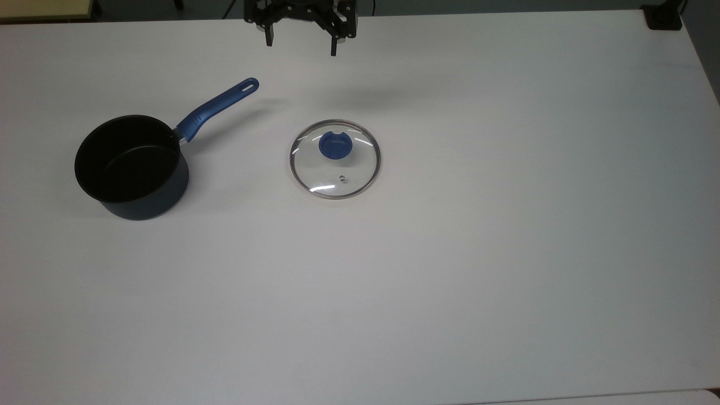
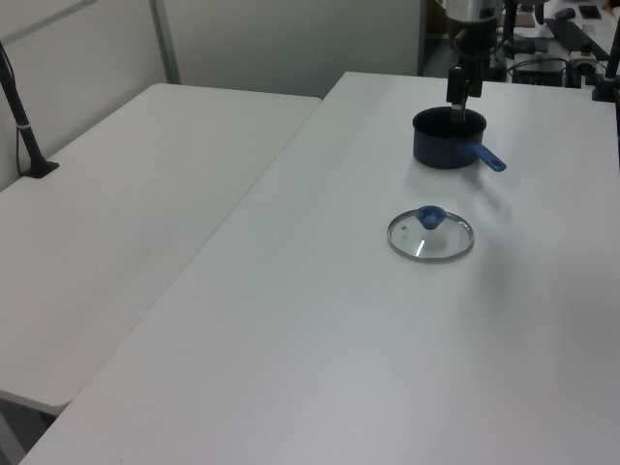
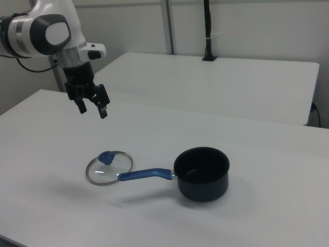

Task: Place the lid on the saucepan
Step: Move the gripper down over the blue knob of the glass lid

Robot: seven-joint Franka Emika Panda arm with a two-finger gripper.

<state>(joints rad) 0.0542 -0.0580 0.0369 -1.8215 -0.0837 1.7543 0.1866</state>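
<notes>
Hovering wide-jawed above the table [image 1: 506, 253], the gripper [image 3: 92, 110] hangs apart from the glass lid [image 1: 335, 159] and saucepan [image 1: 133, 166].

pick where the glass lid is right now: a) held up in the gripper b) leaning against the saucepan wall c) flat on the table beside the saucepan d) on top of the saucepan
c: the glass lid lies flat on the white table, apart from the saucepan at the top view's left, whose black inside is uncovered, while the gripper hangs open and empty above the table.
</notes>
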